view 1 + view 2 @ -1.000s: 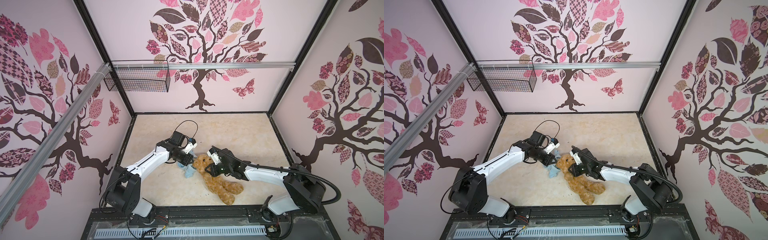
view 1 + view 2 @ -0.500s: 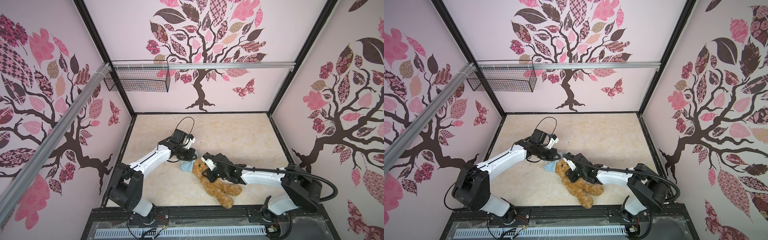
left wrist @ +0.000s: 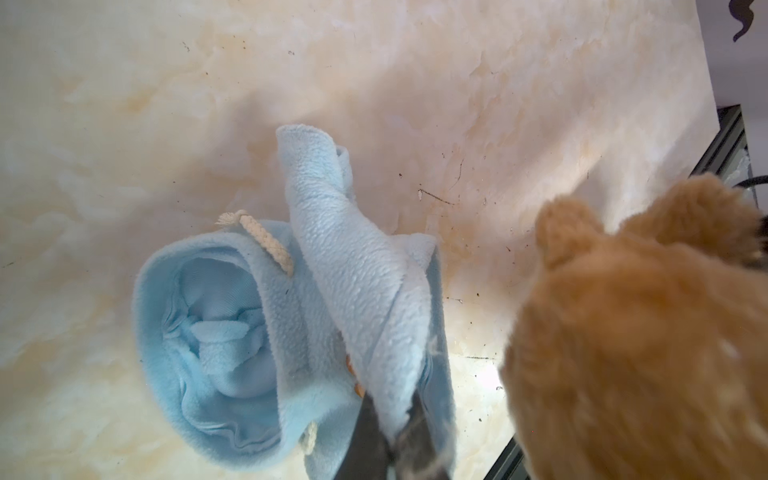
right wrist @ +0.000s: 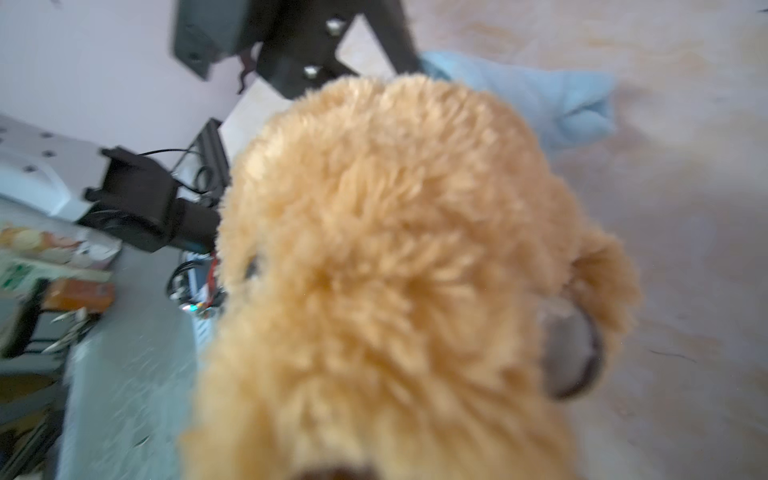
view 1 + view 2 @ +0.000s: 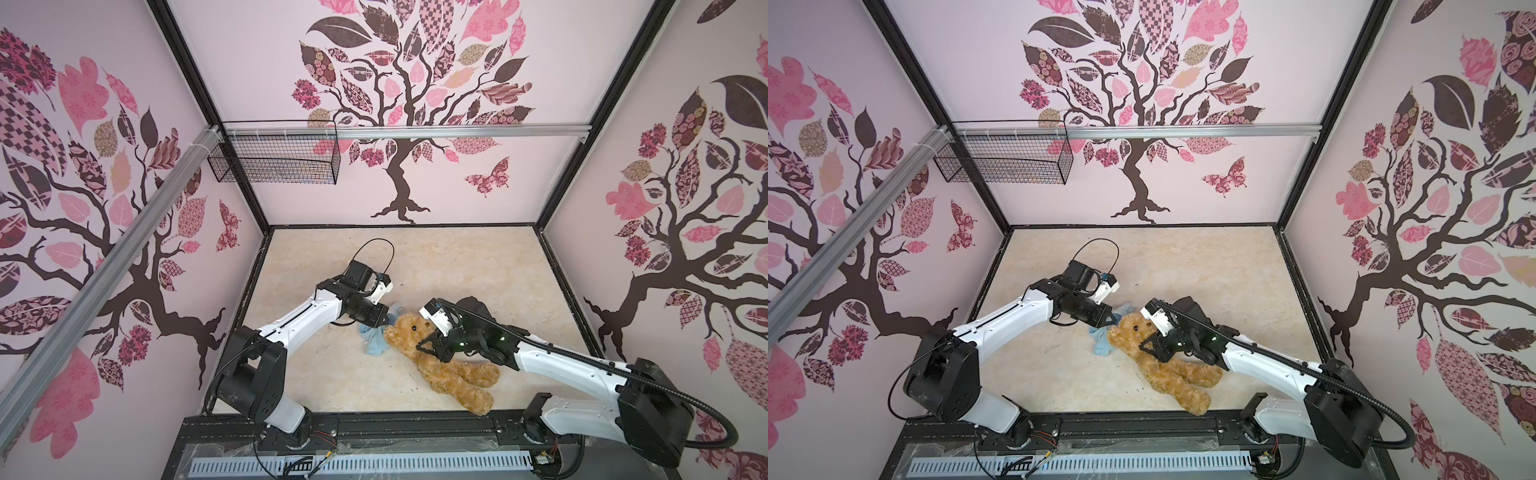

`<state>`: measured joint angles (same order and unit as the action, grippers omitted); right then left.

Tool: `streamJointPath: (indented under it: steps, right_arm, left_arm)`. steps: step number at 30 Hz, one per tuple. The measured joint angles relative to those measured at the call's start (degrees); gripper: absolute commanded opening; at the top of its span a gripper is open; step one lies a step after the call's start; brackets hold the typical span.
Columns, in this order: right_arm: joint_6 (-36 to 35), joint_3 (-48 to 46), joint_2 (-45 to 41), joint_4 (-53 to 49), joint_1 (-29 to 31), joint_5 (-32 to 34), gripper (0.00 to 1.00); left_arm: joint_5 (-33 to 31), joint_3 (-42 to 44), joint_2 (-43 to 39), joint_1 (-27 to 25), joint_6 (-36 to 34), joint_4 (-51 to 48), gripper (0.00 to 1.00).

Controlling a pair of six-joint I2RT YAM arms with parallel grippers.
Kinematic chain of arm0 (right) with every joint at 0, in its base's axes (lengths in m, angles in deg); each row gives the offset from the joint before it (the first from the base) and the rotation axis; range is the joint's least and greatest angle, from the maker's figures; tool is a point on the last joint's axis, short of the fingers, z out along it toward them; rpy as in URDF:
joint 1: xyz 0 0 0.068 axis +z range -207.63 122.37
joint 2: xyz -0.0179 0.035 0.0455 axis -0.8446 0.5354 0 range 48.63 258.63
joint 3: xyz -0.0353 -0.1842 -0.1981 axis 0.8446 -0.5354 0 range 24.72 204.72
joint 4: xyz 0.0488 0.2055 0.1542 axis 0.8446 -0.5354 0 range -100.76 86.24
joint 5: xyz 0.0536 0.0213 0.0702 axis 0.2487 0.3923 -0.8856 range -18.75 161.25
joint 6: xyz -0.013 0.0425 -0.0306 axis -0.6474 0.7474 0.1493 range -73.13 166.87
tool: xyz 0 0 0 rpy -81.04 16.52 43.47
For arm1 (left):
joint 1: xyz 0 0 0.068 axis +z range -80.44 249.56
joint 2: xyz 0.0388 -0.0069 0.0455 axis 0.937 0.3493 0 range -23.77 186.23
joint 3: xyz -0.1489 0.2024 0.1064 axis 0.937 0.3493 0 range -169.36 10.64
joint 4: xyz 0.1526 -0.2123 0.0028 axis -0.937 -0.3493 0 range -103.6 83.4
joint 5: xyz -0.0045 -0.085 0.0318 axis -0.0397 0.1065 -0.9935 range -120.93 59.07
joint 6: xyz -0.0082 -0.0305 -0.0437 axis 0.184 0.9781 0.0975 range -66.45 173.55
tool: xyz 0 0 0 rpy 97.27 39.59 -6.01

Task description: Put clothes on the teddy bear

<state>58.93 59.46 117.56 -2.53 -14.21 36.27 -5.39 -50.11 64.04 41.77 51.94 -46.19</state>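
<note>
The golden-brown teddy bear (image 5: 446, 368) is held up over the marbled floor, head towards the left arm, in both top views (image 5: 1169, 370). My right gripper (image 5: 429, 345) is shut on the teddy bear at its neck (image 5: 1149, 347). In the right wrist view its fur (image 4: 395, 270) hides the jaws. A crumpled light-blue shirt (image 5: 376, 343) lies beside the bear's head (image 5: 1104, 345). My left gripper (image 5: 388, 318) is shut on a fold of that shirt (image 3: 324, 291), whose fold rises between the dark fingers (image 3: 368, 436). The bear's head (image 3: 644, 332) sits just beside them.
A black wire basket (image 5: 274, 160) hangs on the back wall rail at the left. Black frame edges (image 5: 257, 316) border the floor on all sides. The left arm's gripper body (image 4: 299, 50) shows behind the bear's head in the right wrist view.
The right gripper swung left with the bear, then back right, and the bear's legs now are further right. The left gripper has hardly moved, still gripping the shirt.
</note>
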Motion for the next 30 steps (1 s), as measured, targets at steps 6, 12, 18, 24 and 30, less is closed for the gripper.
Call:
streamJointPath:
  steps: [6,12,18,24,30]
  right_arm:
    - [0.6,0.0,1.6,2.0,0.2,-12.9,0.00]
    - [-0.5,1.5,8.9,2.0,-1.9,-17.8,0.00]
    - [-1.2,3.8,15.3,4.1,-5.8,-18.4,0.00]
    - [0.0,4.0,16.0,7.5,-6.8,-16.6,0.00]
    - [2.6,3.8,16.0,9.7,-6.9,-13.1,0.00]
  left_arm:
    - [0.7,0.0,-1.1,0.0,-4.5,-0.2,0.00]
    - [1.6,0.1,-1.8,0.0,-7.3,-0.7,0.00]
    - [2.4,0.1,-3.2,0.0,-9.2,-0.7,0.00]
    - [2.7,0.9,-3.5,0.0,-10.4,-0.6,0.00]
    - [3.0,1.3,-3.5,0.0,-10.5,-0.3,0.00]
